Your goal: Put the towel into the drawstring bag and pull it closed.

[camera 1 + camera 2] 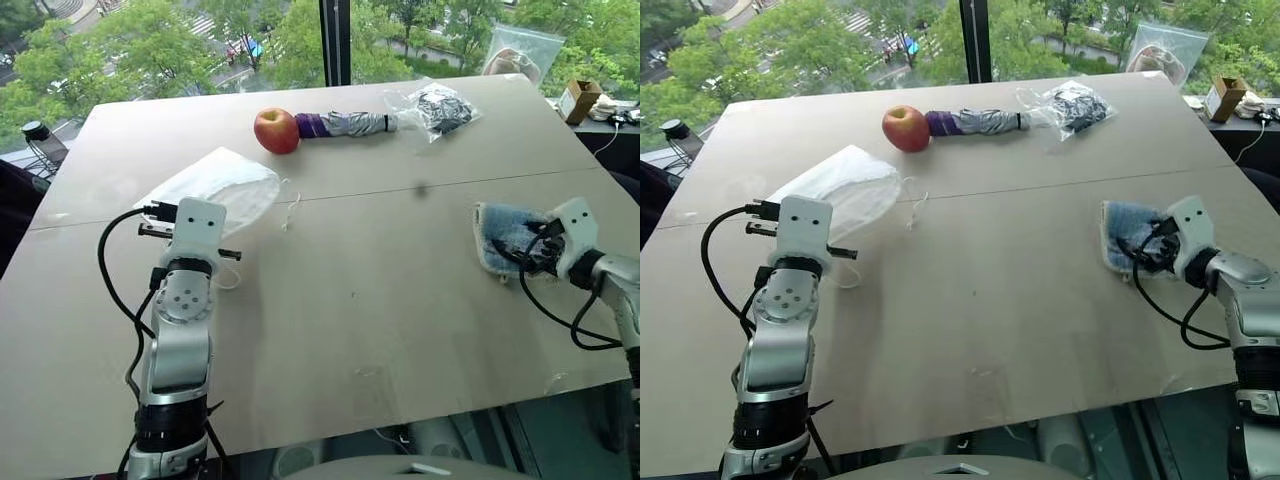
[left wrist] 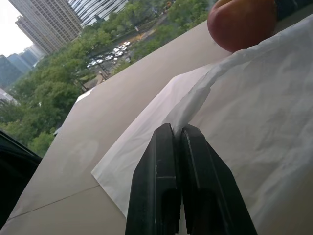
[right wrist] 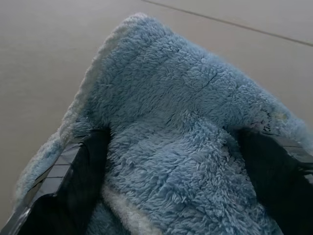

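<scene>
The drawstring bag (image 1: pixel 225 188), a thin white pouch, lies at the left of the table with its near edge raised. My left gripper (image 2: pixel 177 128) is shut, pinching that edge of the bag (image 2: pixel 254 98). The bag's thin cord (image 1: pixel 291 211) trails on the table to its right. The towel (image 1: pixel 503 235), a small light-blue terry cloth with a pale edge, lies at the table's right side. My right gripper (image 1: pixel 527 252) is at the towel's right end and stands open wide. The towel (image 3: pixel 171 83) bulges up between its two black fingers (image 3: pixel 73 171).
At the far side lie a red apple (image 1: pixel 277 130), a folded purple and grey umbrella (image 1: pixel 350 124) and a clear plastic bag of dark items (image 1: pixel 440 108). A clear zip bag (image 1: pixel 522 52) and a small box (image 1: pixel 580 98) stand past the far right corner. A seam (image 1: pixel 400 190) crosses the table.
</scene>
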{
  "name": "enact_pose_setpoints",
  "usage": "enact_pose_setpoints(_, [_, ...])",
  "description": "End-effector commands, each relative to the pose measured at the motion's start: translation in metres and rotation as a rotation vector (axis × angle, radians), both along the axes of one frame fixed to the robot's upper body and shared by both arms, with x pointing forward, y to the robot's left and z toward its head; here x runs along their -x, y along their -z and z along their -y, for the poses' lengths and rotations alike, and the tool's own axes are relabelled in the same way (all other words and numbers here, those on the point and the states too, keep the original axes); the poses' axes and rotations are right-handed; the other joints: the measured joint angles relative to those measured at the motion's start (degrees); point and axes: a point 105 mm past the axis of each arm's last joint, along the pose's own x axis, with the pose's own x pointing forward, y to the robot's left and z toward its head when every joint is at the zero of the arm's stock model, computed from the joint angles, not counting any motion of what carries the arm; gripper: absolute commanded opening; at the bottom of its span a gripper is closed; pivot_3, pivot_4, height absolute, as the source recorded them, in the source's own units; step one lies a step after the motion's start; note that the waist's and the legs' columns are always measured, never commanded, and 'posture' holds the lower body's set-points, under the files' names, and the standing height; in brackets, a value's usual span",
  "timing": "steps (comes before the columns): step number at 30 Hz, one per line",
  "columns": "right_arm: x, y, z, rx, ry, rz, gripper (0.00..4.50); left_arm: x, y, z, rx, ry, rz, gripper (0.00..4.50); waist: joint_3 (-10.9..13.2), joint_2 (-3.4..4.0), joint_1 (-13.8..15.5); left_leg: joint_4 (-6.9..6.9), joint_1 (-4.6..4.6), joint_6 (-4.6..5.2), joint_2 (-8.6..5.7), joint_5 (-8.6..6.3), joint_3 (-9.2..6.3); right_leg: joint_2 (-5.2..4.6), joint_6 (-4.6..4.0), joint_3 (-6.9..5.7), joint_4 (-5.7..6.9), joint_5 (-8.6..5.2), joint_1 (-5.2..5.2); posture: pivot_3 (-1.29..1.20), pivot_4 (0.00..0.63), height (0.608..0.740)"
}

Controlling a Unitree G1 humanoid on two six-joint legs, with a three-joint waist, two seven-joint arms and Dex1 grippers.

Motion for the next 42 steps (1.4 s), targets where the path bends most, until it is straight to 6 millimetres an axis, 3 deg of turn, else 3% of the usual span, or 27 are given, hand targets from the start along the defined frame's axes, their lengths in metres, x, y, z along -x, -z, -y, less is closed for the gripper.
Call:
enact_pose_setpoints(1, [0.002, 0.014, 0.007, 0.065, 0.046, -0.085, 4.5, 0.004, -0.016, 0.001, -0.021, 0.004, 0.052, 0.13, 0.0, -0.06, 0.0, 0.02, 0.03, 0.0, -0.01, 0.0, 0.0, 0.01, 0.0, -0.01, 0.01, 0.0, 0.03, 0.0, 0.15, 0.74])
enact_pose_setpoints(8, [-0.005, 0.028, 0.031, 0.136, 0.195, -0.176, 4.5, 0.009, -0.016, -0.002, -0.024, -0.006, 0.044, 0.13, -0.3, -0.44, 0.1, 0.1, 0.19, 0.0, -0.07, 0.0, -0.04, -0.01, 0.0, -0.03, -0.03, 0.0, 0.26, 0.0, 0.15, 0.74])
enact_pose_setpoints(13, [-0.01, 0.04, 0.034, 0.113, 0.262, -0.247, 4.5, 0.009, -0.017, -0.002, -0.034, -0.006, 0.044, 0.13, -0.5, -0.72, 0.1, 0.39, 0.39, 0.02, -0.12, 0.01, -0.22, -0.04, 0.01, -0.16, -0.11, 0.0, 0.69, 0.0, 0.15, 0.74])
enact_pose_setpoints(18, [-0.005, 0.058, 0.03, 0.074, 0.281, -0.343, 2.91, 0.011, -0.02, -0.005, -0.039, -0.016, 0.048, 0.0, -0.7, -1.03, 0.2, 0.8, 0.41, 0.03, -0.13, 0.0, -0.41, -0.03, -0.01, -0.34, -0.11, -0.01, 0.99, 0.0, 0.15, 0.74])
enact_pose_setpoints(20, [-0.003, 0.063, 0.029, 0.065, 0.287, -0.364, 1.98, 0.012, -0.02, -0.006, -0.041, -0.019, 0.047, 0.0, -0.7, -1.04, 0.3, 0.89, 0.46, 0.04, -0.15, 0.0, -0.52, -0.06, -0.08, -0.44, -0.13, -0.05, 1.15, 0.0, 0.15, 0.74])
enact_pose_setpoints(21, [-0.003, 0.065, 0.027, 0.061, 0.279, -0.372, 1.88, 0.012, -0.02, -0.007, -0.042, -0.021, 0.046, 0.0, -0.8, -1.09, 0.4, 0.89, 0.47, 0.04, -0.16, 0.0, -0.52, -0.07, -0.09, -0.45, -0.13, -0.05, 1.16, 0.0, 0.15, 0.74])
enact_pose_setpoints(22, [-0.002, 0.066, 0.025, 0.057, 0.271, -0.377, 1.19, 0.012, -0.021, -0.007, -0.042, -0.022, 0.045, 0.0, -0.8, -1.15, 0.4, 0.9, 0.53, 0.04, -0.18, -0.01, -0.58, -0.09, -0.09, -0.51, -0.15, -0.06, 1.26, 0.0, 0.15, 0.74])
enact_pose_setpoints(26, [0.002, 0.072, 0.016, 0.04, 0.223, -0.414, 0.03, 0.013, -0.02, -0.01, -0.039, -0.027, 0.042, 0.0, -0.9, -1.26, 0.4, 0.89, 0.56, 0.04, -0.18, -0.01, -0.61, -0.1, -0.08, -0.55, -0.15, -0.06, 1.28, 0.0, 0.15, 0.74])
enact_pose_setpoints(27, [0.002, 0.072, 0.013, 0.028, 0.209, -0.417, 0.01, 0.013, -0.02, -0.01, -0.038, -0.029, 0.041, 0.0, -1.0, -1.28, 0.4, 0.89, 0.56, 0.03, -0.18, -0.01, -0.62, -0.11, -0.08, -0.55, -0.15, -0.06, 1.28, 0.0, 0.15, 0.74])
enact_pose_setpoints(30, [-0.006, 0.059, -0.006, -0.09, 0.153, -0.383, 0.01, 0.013, -0.02, -0.011, -0.027, -0.027, 0.04, 0.0, -1.0, -1.29, 0.4, 0.86, 0.56, 0.03, -0.17, -0.01, -0.64, -0.11, -0.08, -0.58, -0.16, -0.06, 1.28, 0.0, 0.15, 0.74])
enact_pose_setpoints(35, [-0.019, 0.009, -0.055, -0.407, -0.017, -0.307, 0.01, 0.009, -0.022, -0.008, 0.017, 0.003, 0.04, 0.0, -0.8, -1.07, -0.6, 0.69, 0.54, 0.02, -0.06, -0.02, -0.58, -0.09, -0.04, -0.51, -0.16, -0.03, 1.16, 0.0, 0.15, 0.74])
enact_pose_setpoints(39, [-0.004, -0.043, -0.112, -0.648, -0.304, -0.298, 0.01, 0.006, -0.026, 0.001, 0.042, 0.063, 0.039, 0.0, -0.6, -0.63, -1.6, 0.37, 0.27, 0.02, 0.13, -0.02, -0.43, -0.02, 0.03, -0.33, -0.1, 0.07, 0.59, 0.0, 0.15, 0.74])
enact_pose_setpoints(42, [0.007, -0.062, -0.142, -0.712, -0.445, -0.307, 0.01, 0.004, -0.025, 0.014, 0.061, 0.137, 0.026, 0.0, -0.4, -0.36, -1.4, 0.11, 0.0, 0.02, 0.1, -0.01, -0.34, 0.04, 0.03, -0.25, 0.05, 0.08, 0.12, 0.0, 0.15, 0.74])
